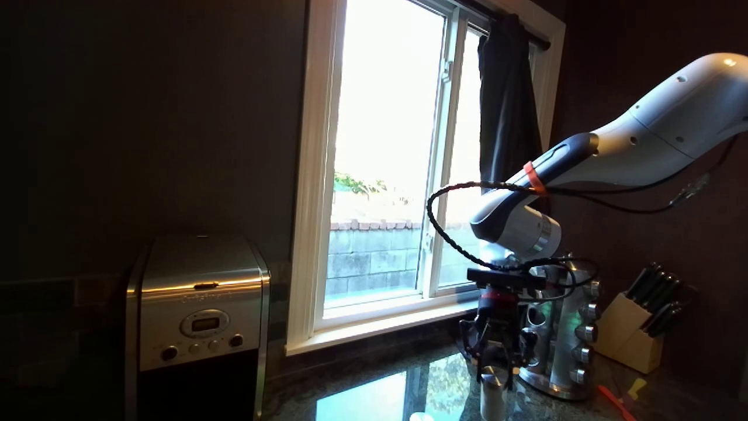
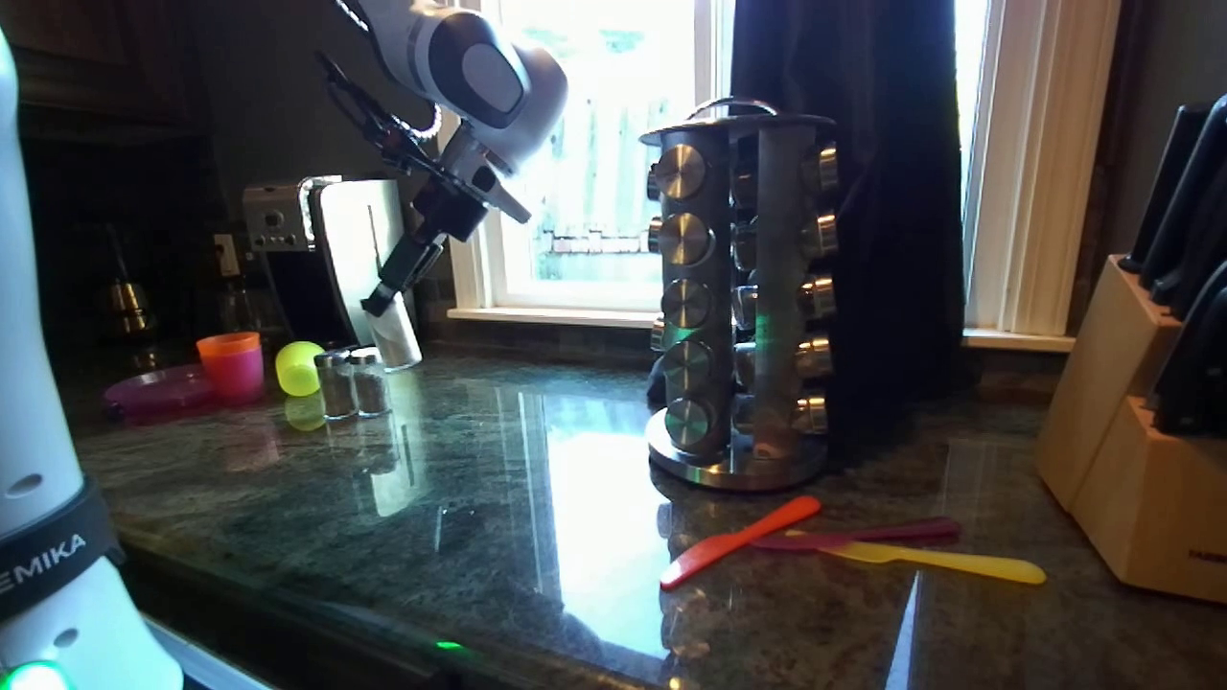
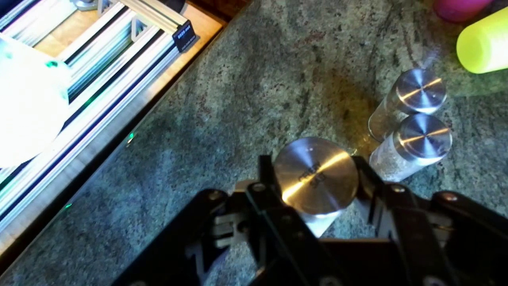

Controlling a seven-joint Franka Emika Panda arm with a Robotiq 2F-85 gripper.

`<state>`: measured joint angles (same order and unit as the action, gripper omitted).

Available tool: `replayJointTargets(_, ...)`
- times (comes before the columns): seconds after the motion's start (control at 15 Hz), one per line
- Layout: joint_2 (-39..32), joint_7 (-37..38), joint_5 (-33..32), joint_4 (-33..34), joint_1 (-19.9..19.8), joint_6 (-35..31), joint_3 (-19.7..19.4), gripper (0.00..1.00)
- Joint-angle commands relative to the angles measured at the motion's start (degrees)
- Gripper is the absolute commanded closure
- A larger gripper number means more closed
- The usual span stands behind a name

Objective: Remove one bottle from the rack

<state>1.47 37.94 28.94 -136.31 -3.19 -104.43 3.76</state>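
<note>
Beside the arm's base, a metal frame (image 3: pixel 131 75) borders the table (image 3: pixel 170 167), whose edge slants long across the wrist view; from that edge to the jaws spreads a broad stretch of speckled stone. The jaws are gripping a bottle (image 3: pixel 316 174): the fingertips (image 3: pixel 265 170) flank its round metal lid, so the lid sits between them and the pale body reaches below. In an exterior view the bottle leans a little; whether its bottom touches the stone I cannot tell. Room is tighter on the side away from that edge, where two lidded shakers (image 3: pixel 424 137) stand close together just beside the jaws. Past them are a lime cup (image 3: pixel 486 43) and a pink cup (image 2: pixel 232 376) with an orange rim, next to a purple plate (image 2: pixel 153 391). Well apart from the jaws, across a wide glossy span, the rack (image 2: pixel 778 249) stands upright with capped bottles (image 2: pixel 686 304) in its columns. Near its base lie orange (image 2: pixel 740 542), purple (image 2: pixel 891 533) and yellow plastic knives (image 2: pixel 944 563), with the knife block (image 2: pixel 1102 460) beyond. At the wall, a silvery appliance (image 1: pixel 201 292) stands to one side of the window (image 1: pixel 391 146), and a dark curtain (image 2: pixel 891 240) hangs behind the rack.
</note>
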Motion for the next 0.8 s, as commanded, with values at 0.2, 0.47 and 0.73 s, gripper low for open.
replayJointTargets(0.2, -7.57, -8.13, 9.1, 3.38, 1.6, 0.4, -1.72, 0.75)
replayJointTargets(0.47, -11.82, -11.77, 12.33, 5.33, 1.7, -0.03, -2.2, 0.75)
replayJointTargets(0.73, -15.28, -13.72, 14.17, 7.11, 1.86, -0.67, -2.6, 0.75)
